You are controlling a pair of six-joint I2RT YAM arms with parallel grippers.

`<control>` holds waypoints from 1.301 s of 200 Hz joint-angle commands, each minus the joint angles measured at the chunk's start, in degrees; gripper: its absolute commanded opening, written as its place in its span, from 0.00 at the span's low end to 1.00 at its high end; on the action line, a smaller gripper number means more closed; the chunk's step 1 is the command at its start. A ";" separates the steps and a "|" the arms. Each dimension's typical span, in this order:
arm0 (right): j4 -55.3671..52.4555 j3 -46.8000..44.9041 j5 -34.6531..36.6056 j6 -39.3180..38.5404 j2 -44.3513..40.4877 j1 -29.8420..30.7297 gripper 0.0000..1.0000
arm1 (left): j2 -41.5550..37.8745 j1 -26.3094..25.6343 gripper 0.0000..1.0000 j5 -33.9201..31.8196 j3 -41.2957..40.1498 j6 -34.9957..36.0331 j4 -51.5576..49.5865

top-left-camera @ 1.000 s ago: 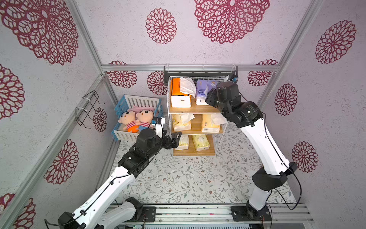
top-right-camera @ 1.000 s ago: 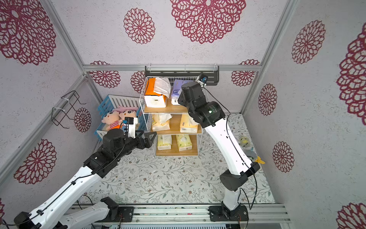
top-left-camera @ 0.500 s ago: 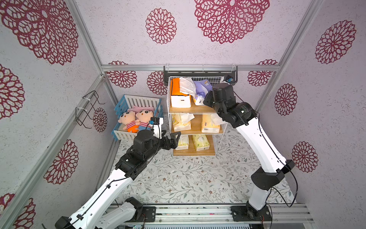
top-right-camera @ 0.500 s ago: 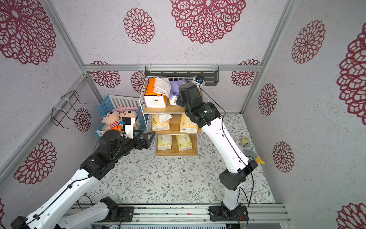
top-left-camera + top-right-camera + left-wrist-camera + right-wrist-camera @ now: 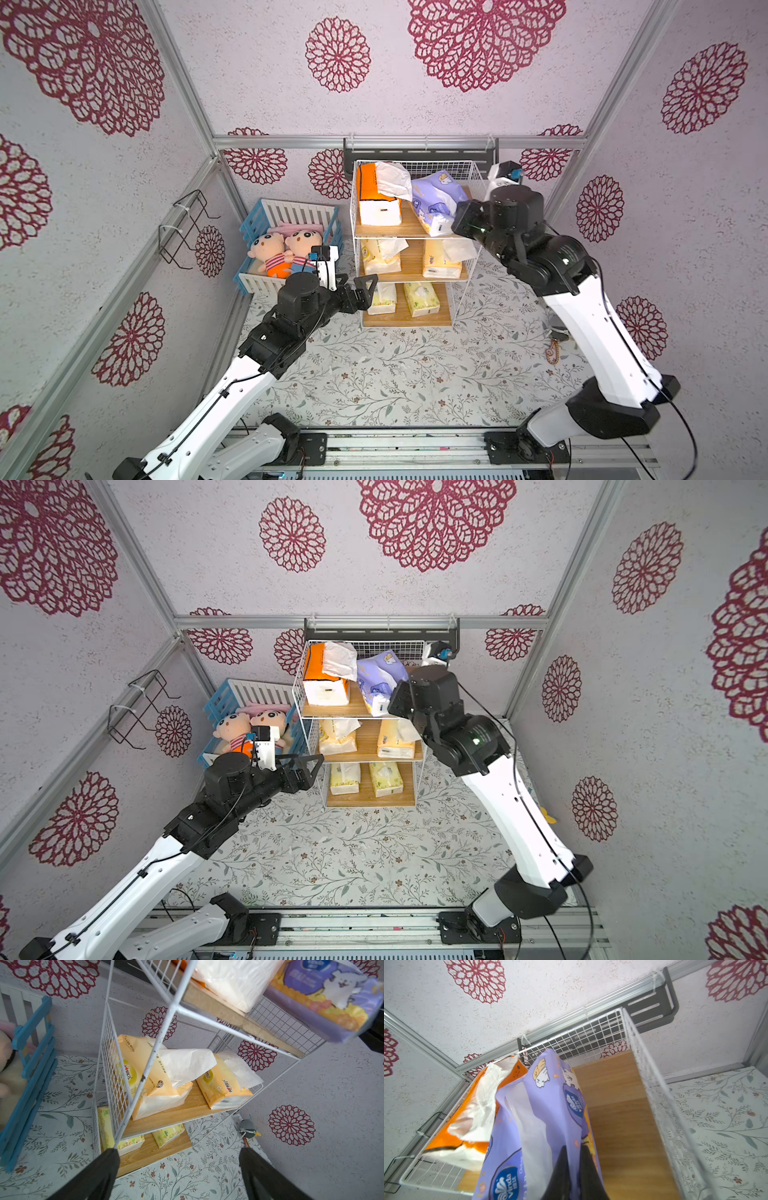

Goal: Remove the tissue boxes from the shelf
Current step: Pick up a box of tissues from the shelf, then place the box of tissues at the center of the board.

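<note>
White wire-grid shelf (image 5: 412,259) with matt wooden boards — lavender pack (image 5: 550,1093) in glossy plastic film.

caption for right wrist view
Right gripper shut on the lavender tissue pack beside the orange pack on the shelf

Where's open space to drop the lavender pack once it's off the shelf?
Best: the bare floral mat in front of the shelf, back to the base rail. The top board is bare only along its right edge, beside the lavender pack. Crowded: middle and bottom tiers hold two yellow packs each; the blue crate is full of dolls.
</note>
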 commanded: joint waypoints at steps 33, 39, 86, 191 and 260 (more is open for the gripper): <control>11.81 -20.60 -11.16 -0.78 -19.15 0.44 0.00 | -2.20 -0.66 0.97 -4.16 4.97 -2.12 -4.01; 13.05 -23.65 -13.50 -0.57 -21.21 0.44 0.00 | -2.74 -0.68 0.97 -5.27 5.41 -1.88 -4.88; 17.97 -45.95 -23.99 1.37 -33.51 2.07 0.00 | -9.81 -0.54 0.97 -17.66 10.01 0.39 -16.54; 50.38 -80.89 -26.83 -1.75 -28.50 18.14 0.00 | -15.62 -0.55 0.97 -20.67 8.16 -2.91 -24.15; 64.88 -80.30 -29.66 -3.34 -5.17 21.47 0.00 | -16.27 -0.62 0.97 -19.42 3.97 -3.95 -20.30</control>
